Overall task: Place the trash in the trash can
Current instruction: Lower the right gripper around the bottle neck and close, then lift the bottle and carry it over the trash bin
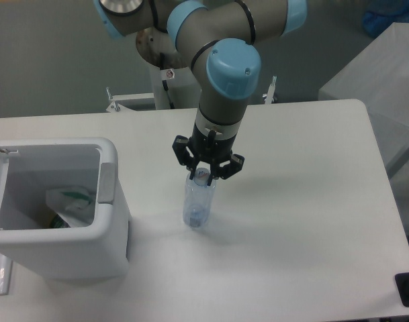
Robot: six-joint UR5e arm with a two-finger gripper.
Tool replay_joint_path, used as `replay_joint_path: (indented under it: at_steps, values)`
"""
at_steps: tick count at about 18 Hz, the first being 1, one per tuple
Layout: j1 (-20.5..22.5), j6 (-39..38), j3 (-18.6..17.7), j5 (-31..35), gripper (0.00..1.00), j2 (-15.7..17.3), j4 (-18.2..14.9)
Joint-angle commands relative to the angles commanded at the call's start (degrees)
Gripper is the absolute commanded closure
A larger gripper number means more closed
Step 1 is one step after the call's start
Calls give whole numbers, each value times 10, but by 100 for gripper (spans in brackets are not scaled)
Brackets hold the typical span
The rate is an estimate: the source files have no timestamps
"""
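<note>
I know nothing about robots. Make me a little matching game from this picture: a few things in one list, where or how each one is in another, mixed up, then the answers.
Things:
1. bottle
2. wrapper
3. bin
4. gripper

Places or states:
A. lying inside the bin
B. at the table's left, lid open
C. standing upright on the table, mid-table
D. fingers closed around the bottle's cap

Pairs: 1-C, 2-A, 3-B, 4-D
</note>
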Motion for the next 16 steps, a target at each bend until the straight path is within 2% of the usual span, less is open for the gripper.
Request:
replay_joint_path:
  at_steps: [2,4,6,8,10,16]
  values:
    - [2,-1,7,-2,100,1,-4]
    - [2,-4,29,-10,100,3,-24]
    - [12,-8,83,-45,100,4,-77]
    - [27,-14,125,-77,100,3,-104]
    - [45,-22,155,-111,100,3,-109]
    - [81,-46,195,-204,100,3,-105]
